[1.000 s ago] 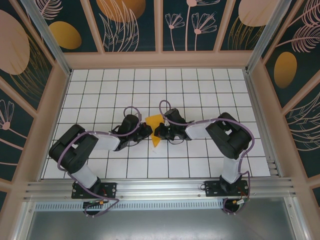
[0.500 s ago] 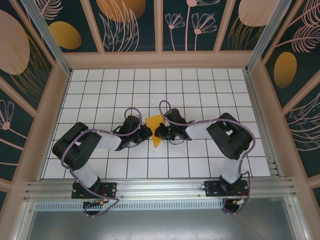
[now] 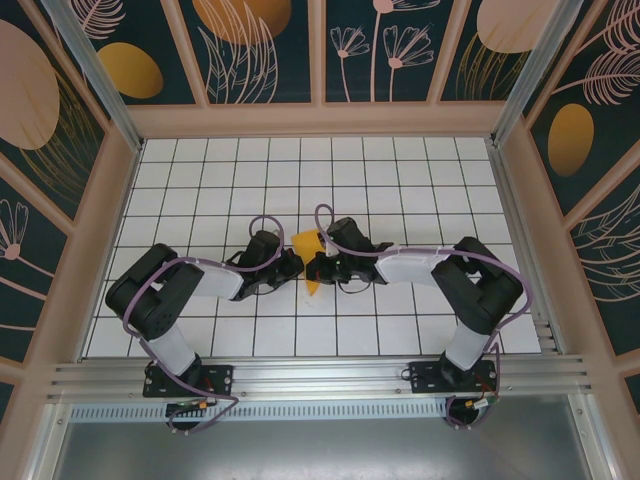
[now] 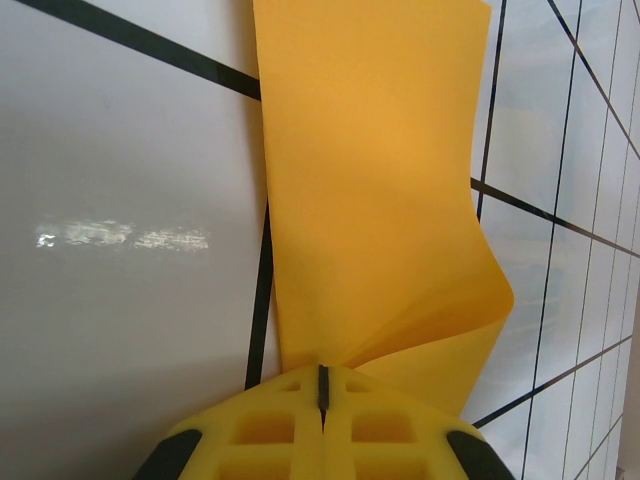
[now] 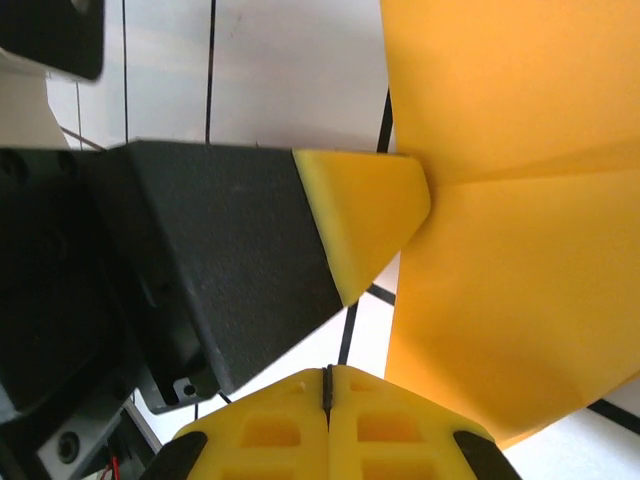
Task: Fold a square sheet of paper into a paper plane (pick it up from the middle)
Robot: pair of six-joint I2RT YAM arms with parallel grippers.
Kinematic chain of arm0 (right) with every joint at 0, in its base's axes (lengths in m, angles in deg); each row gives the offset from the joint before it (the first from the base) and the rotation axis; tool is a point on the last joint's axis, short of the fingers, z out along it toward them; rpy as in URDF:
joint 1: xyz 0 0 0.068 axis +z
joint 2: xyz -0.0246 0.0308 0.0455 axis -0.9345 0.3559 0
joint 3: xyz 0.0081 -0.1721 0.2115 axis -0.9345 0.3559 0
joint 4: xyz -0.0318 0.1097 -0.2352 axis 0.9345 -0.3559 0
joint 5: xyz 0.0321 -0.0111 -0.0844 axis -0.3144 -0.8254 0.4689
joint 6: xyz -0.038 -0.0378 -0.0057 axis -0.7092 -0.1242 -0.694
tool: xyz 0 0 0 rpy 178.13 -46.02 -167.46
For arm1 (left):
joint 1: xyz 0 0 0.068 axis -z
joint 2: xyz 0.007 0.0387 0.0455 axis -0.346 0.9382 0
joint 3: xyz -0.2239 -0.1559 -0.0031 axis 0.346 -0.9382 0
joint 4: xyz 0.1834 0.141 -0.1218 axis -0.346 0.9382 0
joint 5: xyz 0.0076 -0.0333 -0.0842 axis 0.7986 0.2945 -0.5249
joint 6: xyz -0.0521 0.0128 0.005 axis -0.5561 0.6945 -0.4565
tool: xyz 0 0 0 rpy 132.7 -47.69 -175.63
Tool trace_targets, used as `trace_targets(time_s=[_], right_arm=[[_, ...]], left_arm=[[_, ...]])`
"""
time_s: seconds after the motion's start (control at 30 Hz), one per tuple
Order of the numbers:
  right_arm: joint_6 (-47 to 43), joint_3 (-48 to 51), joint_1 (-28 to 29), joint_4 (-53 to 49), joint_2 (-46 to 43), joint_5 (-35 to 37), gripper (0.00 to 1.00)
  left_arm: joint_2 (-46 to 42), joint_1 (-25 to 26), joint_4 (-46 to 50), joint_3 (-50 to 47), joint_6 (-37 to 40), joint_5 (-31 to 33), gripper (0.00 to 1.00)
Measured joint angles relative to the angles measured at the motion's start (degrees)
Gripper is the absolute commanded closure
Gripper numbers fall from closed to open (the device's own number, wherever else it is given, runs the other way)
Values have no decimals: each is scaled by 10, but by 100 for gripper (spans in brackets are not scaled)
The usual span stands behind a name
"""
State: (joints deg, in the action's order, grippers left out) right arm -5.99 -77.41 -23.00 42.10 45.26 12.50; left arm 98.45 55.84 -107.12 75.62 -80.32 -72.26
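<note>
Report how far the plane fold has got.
Done: the paper is bent over, with one crease showing. In hand: the left claw pinches its fold, shut; the right claw sits shut at its edge. Left: no pointed dart yet, so most folds remain.

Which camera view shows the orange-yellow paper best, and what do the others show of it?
The left wrist view: the orange-yellow paper is large there, its curled layers running into the shut left gripper. The right wrist view shows a creased part; the top external view, a small distant patch.
</note>
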Motion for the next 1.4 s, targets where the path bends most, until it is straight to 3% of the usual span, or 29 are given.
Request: trace_targets(time_s=[1.4], right_arm=[[-33,40,8,-10,3,-22,93]], left_arm=[[0,0,0,0,0,1,99]])
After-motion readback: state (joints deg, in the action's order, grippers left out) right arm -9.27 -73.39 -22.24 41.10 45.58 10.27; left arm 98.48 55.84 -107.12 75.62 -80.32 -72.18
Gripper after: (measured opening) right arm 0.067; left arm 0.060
